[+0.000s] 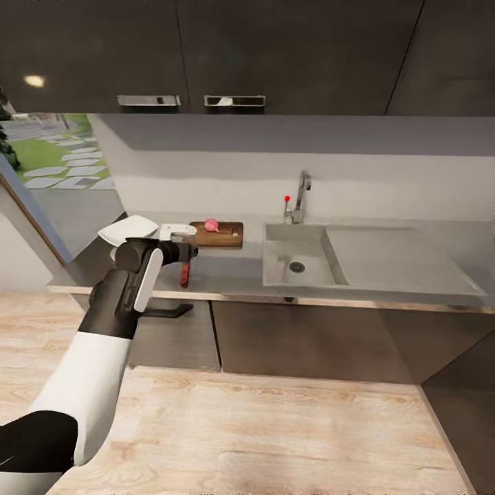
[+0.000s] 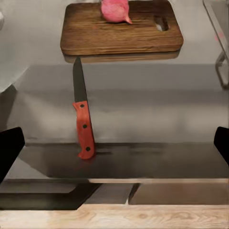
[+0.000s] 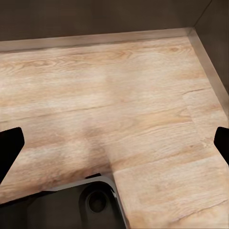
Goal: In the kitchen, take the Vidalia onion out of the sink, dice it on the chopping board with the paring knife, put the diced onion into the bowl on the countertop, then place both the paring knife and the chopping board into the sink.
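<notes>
A kitchen with pale wood-plank flooring (image 1: pixel 275 426) and dark grey cabinets above and below a glossy dark grey countertop (image 1: pixel 234 271). Set into the countertop towards the right is a rectangular steel sink (image 1: pixel 278 258) with a round drain, a flat drainboard to its right, and a curved chrome tap (image 1: pixel 301 196) with a small red knob behind it.

Left of the sink, near the back of the countertop, lies the dark brown wooden chopping board (image 1: pixel 230 237), rectangular with rounded corners and a slot handle at the end nearest the sink. On the board sits the Vidalia onion (image 1: pixel 212 225), a small round pinkish-red ball with a short pointed tip; it rests away from the slot handle, towards the board's rear edge. A shallow white square bowl (image 1: pixel 129 229) with upturned corners stands on the countertop to the left of the board.

The paring knife (image 2: pixel 82 117) lies flat on the countertop in front of the board. Its dark pointed blade aims at the board, the tip just beside the board's front edge, and its red-orange handle with dark rivets reaches towards the countertop's front edge.

The left gripper (image 2: pixel 114 145) hovers over the countertop's front edge above the knife, fingers spread wide apart and holding nothing. The right gripper (image 3: pixel 114 148) hangs over bare wood floor, also spread wide and holding nothing.
</notes>
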